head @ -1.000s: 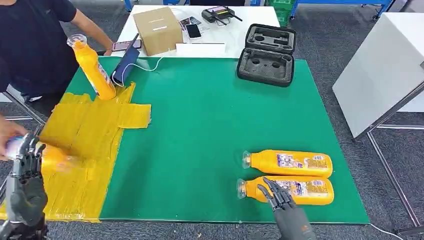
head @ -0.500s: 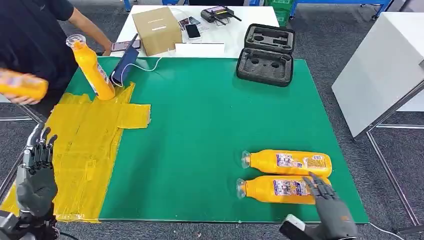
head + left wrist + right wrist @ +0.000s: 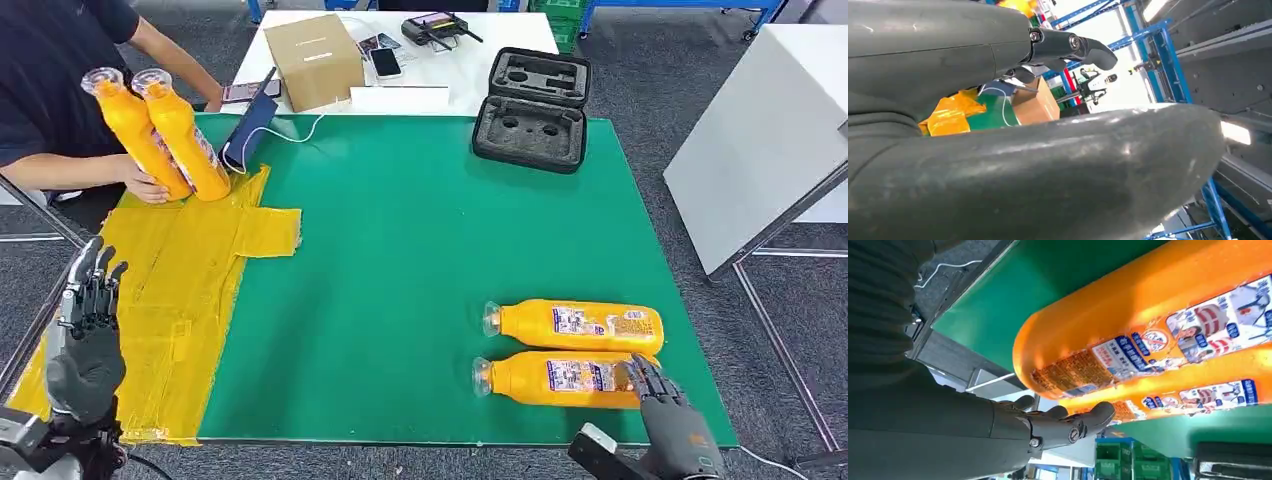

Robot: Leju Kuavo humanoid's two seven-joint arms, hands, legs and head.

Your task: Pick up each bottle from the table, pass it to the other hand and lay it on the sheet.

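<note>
Foam case (image 3: 534, 108) w/ bare slots; both hands, left (image 3: 83, 345) & right (image 3: 668, 420), fingers apart.

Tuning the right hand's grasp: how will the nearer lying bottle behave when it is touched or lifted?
The nearer bottle lies on its round side, so a nudge from the right hand would probably roll it toward the second bottle. Its glossy skin looks slippery. It seems full, so likely hefty.

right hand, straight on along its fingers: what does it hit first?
Probably the nearer lying bottle: the right hand has its fingers at that bottle's base end, pointing over it. Contact is unclear. The second bottle lies just beyond.
</note>
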